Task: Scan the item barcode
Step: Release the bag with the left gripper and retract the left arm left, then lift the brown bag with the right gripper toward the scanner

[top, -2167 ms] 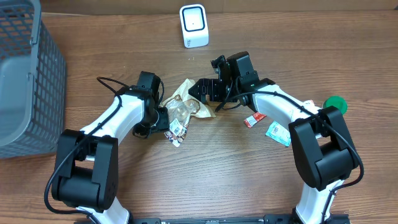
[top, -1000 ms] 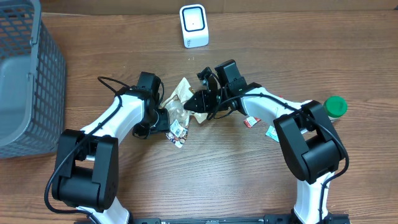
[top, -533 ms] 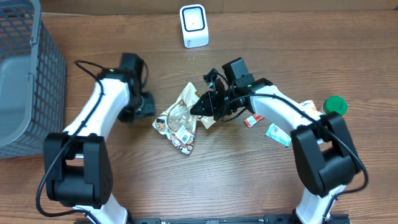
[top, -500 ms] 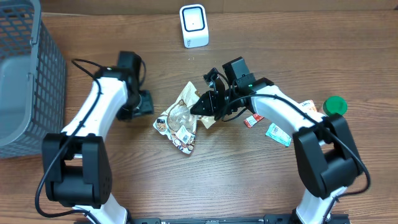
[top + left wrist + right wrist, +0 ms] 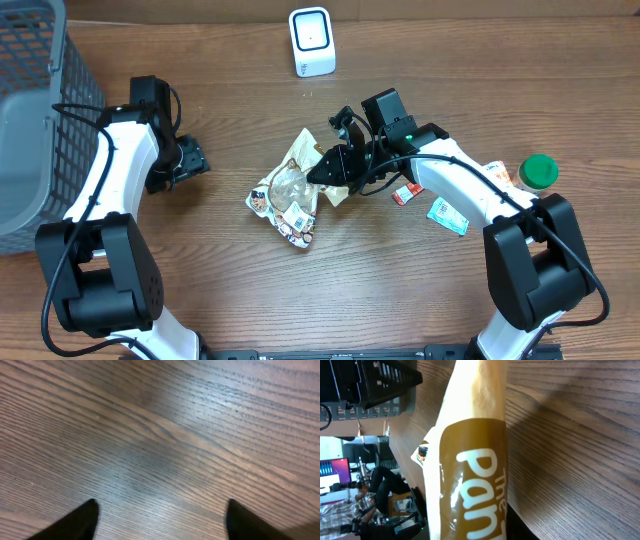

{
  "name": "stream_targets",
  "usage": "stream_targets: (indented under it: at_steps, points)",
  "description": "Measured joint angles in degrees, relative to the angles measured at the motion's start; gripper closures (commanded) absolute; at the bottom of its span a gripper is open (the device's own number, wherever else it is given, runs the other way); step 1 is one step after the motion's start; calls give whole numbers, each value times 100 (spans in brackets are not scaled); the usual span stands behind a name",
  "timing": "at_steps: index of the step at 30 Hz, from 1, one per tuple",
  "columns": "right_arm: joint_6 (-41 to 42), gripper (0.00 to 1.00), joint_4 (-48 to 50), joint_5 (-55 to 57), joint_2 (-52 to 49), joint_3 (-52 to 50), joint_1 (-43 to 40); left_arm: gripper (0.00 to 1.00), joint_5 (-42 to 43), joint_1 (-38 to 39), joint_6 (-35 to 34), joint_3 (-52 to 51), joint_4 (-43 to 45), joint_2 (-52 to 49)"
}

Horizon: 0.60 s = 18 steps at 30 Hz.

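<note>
One tool now has the snack packet to itself. The right tool is clamped on its upper right edge. The left tool has let go and swung away toward the basket, its fingers apart over bare surface with nothing between them. A second ago both arms met at the packet, the left pinching its lower left corner. Half a second ago the left had already parted from it, and now it is well clear. Released by the left tool, the packet hangs from the right one above the wood, its lower corner fanned out and a white label turned upward, too small to read. This looks like a finished handover, so carrying the packet to the scanner, well apart at the far edge, falls to the right arm.
</note>
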<state>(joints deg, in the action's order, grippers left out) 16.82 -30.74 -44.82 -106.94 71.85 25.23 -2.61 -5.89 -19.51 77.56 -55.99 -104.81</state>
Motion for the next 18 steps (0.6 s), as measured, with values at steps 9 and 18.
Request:
stream_targets:
  at_steps: [9,18]
  points:
    - [741,96,656,2,13,-2,-85,0,68,24,-4,0,-59,0]
    - [691,96,1010,756,800,367,-98,0,79,24,-4,0,-59,0]
